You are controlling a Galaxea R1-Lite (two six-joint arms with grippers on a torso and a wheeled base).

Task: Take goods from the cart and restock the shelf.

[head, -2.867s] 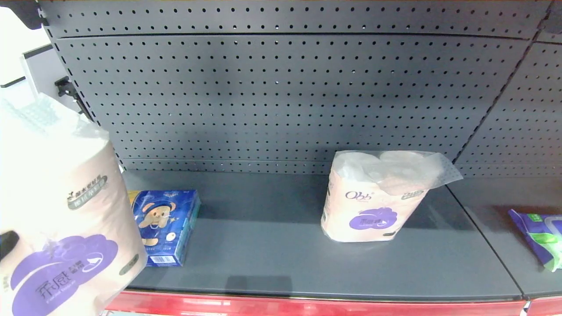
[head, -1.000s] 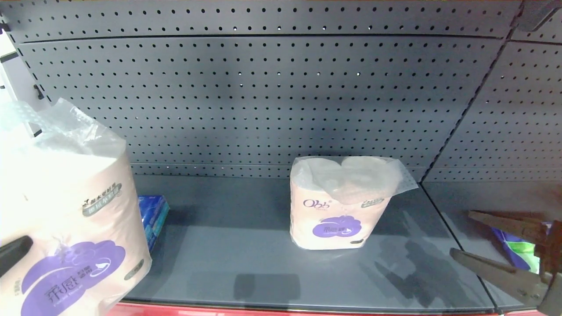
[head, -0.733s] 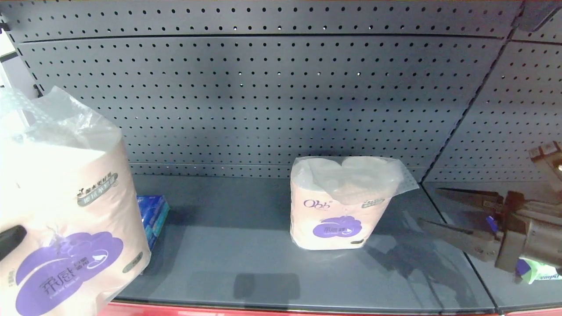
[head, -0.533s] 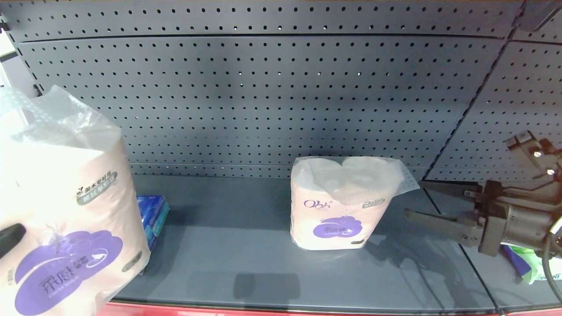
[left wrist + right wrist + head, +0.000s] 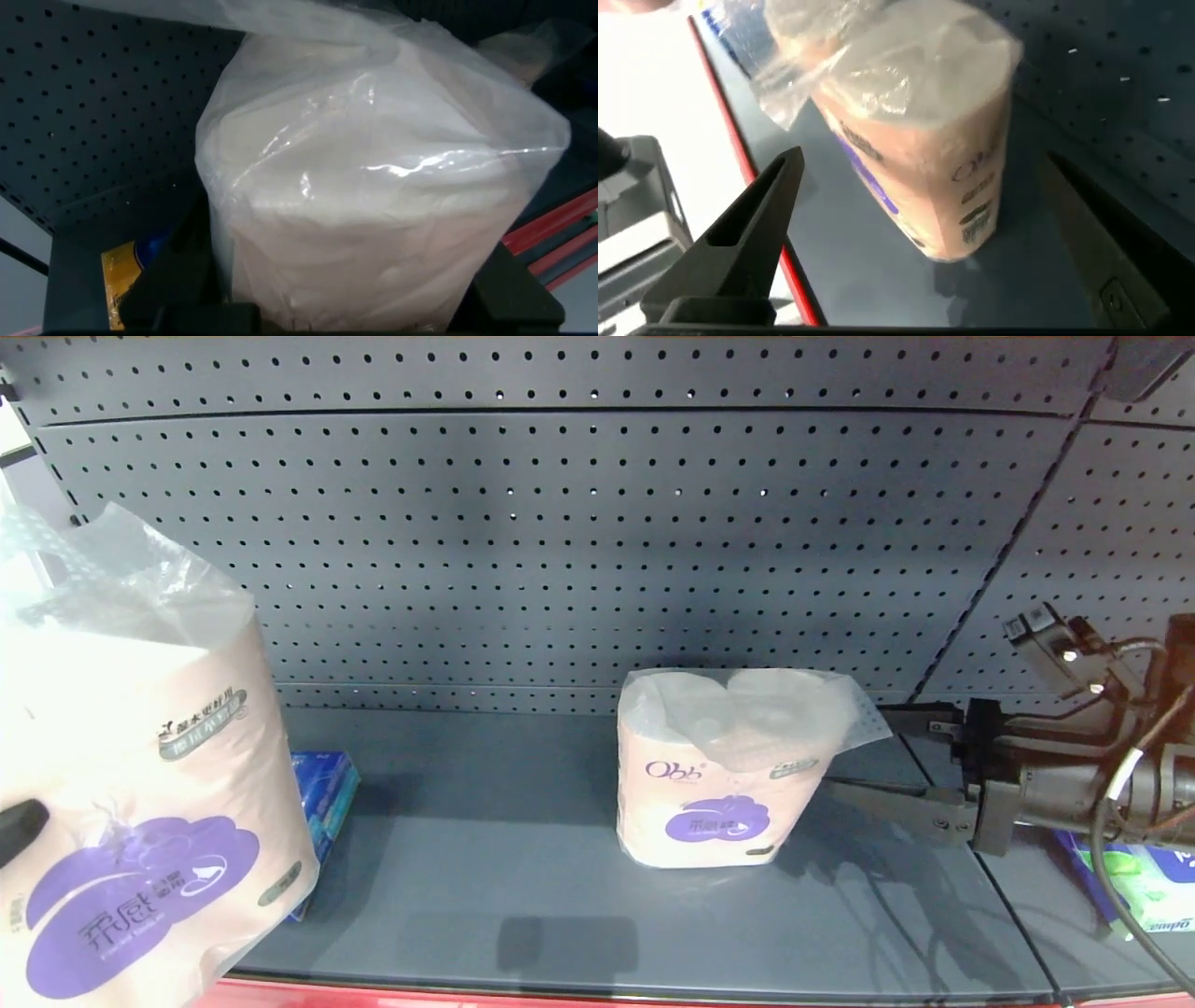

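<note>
Held pack: we see a toilet paper pack [image 5: 131, 784] in clear film, upright, in front of the shelf's left front corner, with its loose film top standing up.
Left pincer: the left pincer [image 5: 350, 266] is clamped on this held pack, one dark finger on each side of it; one finger [image 5: 19, 831] shows against its left face.
Shelf pack: a second toilet paper pack [image 5: 728, 770] stands upright on the shelf [image 5: 523, 859], right of the middle and about halfway between the back panel and the front edge.
Right pincer: the right pincer [image 5: 857, 751] is spread wide, level with the shelf pack and coming in from that pack's right side.
Pack and right pincer: one finger lies toward the back panel and the other toward the front edge. In the right wrist view the shelf pack [image 5: 915, 131] stands between the two fingertips of the right pincer [image 5: 924, 159]. We cannot tell whether the near fingertip touches the film.
Blue box: a blue box [image 5: 322, 798] lies near the shelf's left edge, partly hidden behind the held pack.
Green packet: a green and blue packet [image 5: 1134, 887] lies on the neighbouring shelf section to the right, under the right arm.
Back panel: a grey pegboard [image 5: 560, 523] rises behind the shelf.
</note>
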